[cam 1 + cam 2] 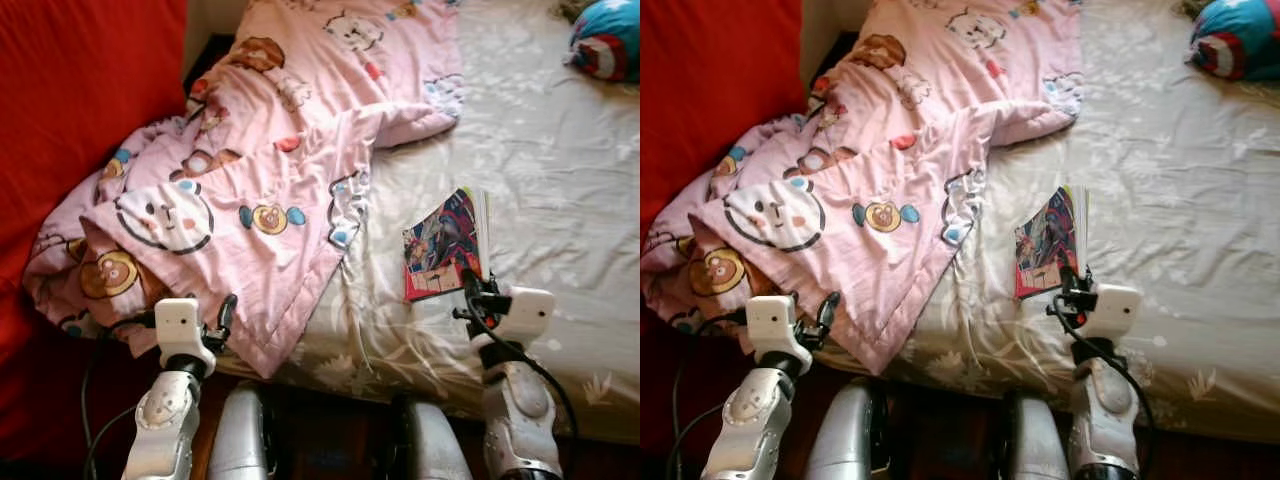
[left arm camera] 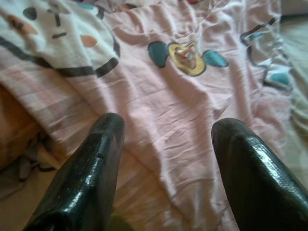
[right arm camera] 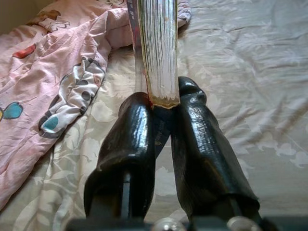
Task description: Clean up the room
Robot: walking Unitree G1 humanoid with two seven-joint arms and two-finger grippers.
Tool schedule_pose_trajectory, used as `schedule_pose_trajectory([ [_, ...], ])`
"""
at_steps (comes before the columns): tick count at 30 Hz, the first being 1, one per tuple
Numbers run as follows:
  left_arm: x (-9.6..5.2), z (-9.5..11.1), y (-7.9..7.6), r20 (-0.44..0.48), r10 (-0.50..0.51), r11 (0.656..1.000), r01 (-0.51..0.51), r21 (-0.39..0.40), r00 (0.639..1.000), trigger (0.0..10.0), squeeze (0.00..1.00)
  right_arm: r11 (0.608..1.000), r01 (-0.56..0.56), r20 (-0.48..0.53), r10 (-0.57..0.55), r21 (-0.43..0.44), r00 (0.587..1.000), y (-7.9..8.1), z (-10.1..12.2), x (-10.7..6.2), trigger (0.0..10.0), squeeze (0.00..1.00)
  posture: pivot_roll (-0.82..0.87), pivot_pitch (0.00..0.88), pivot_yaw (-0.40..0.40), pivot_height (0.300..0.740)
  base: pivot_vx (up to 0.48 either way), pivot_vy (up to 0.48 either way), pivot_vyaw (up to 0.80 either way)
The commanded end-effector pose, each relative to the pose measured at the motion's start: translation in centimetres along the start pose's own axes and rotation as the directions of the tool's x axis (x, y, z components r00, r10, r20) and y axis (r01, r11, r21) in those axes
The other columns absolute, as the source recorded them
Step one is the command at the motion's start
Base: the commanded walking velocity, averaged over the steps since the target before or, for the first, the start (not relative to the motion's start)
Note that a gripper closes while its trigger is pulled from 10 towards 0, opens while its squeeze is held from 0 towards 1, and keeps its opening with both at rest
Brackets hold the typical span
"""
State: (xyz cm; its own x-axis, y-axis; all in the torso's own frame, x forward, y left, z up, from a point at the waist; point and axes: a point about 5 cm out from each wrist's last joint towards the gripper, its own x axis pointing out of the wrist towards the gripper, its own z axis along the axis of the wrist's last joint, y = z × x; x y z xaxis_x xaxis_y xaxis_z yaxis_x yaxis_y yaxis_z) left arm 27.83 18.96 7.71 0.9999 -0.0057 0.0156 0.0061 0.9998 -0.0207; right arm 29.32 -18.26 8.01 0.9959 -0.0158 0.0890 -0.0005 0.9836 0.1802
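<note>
glossy comic book (image 1: pixel 441 246) clenched in right end effector (image 3: pixel 162 98); left end effector (image 2: pixel 166 132) spread over crumpled quilt (image 1: pixel 240 180).

No readable words, numbers or brand marks anywhere. Only colourful artwork on the cover of the book (image 1: pixel 441 245) near the right of the bed, any lettering there too small and blurred to make out. Only cartoon animal faces, without captions, printed on the pink quilt (image 1: pixel 250 190) at the left.
</note>
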Motion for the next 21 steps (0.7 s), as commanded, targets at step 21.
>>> schedule_pose_trajectory([
  [21,0.00,-1.44,-0.15,-0.053,-0.009,1.000,0.008,-0.027,0.999,10.0,0.00,0.999,0.045,-0.013,-0.045,-0.015,0.999,0.27,0.14,-0.62,10.0,0.00,-0.05,0.122,0.012,0.740,0.000,0.000,0.00],
])
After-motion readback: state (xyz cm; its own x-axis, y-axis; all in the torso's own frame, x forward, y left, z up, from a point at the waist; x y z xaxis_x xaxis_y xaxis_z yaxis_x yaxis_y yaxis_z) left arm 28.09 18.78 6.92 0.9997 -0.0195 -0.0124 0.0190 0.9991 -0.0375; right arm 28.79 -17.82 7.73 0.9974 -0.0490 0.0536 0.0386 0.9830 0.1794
